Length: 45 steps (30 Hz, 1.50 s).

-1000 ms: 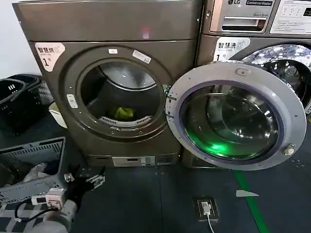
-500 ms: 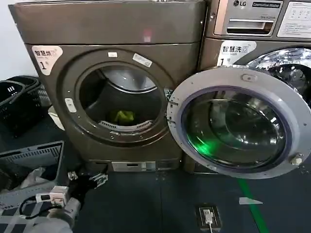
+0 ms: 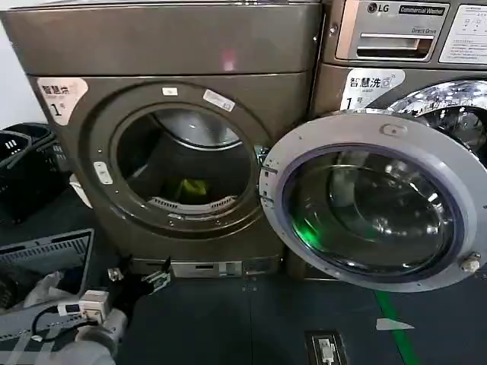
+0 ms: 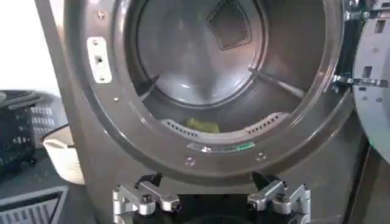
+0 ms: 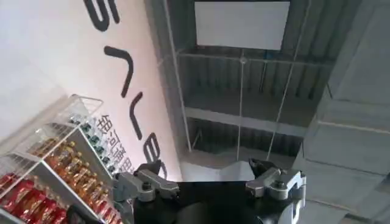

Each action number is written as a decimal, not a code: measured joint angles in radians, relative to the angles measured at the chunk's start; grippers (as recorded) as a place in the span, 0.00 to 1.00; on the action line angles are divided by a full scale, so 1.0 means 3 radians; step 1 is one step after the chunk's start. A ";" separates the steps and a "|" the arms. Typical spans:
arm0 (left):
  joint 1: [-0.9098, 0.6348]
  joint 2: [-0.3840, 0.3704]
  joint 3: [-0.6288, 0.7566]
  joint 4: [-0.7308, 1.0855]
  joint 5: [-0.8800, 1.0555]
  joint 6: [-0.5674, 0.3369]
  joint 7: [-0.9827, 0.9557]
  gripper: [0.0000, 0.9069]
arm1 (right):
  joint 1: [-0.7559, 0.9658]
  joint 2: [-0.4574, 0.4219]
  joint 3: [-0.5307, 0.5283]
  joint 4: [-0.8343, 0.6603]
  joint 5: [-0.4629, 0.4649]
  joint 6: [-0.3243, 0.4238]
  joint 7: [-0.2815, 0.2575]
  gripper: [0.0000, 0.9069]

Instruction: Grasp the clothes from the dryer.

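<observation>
STEP: you are approaching, nothing grasped yet | LEFT: left gripper (image 3: 137, 283) is hanging low before the dryer (image 3: 183, 114), fingers spread, empty | TARGET: clothes (image 4: 202, 125) are lying ahead and above, inside the drum | NEXT: you'll need to raise and reach through the porthole | RIGHT: right gripper (image 5: 210, 182) is idling spread, pointing ceilingward.

Yellow-green clothes (image 3: 192, 186) lie crumpled low inside the open bronze-grey dryer (image 3: 152, 46).
</observation>
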 measured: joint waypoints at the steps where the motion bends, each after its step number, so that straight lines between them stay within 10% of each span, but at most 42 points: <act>1: 0.0000 0.0001 0.0000 -0.0002 0.0000 0.0000 0.0000 1.00 | 0.0000 0.0002 0.0000 0.0000 0.0001 0.0000 -0.0001 1.00; 45: -0.0076 0.0019 0.0051 -0.0009 -0.0060 -0.0099 0.0017 1.00 | -0.0040 0.0053 -0.0003 0.0051 -0.0010 0.0048 -0.0001 1.00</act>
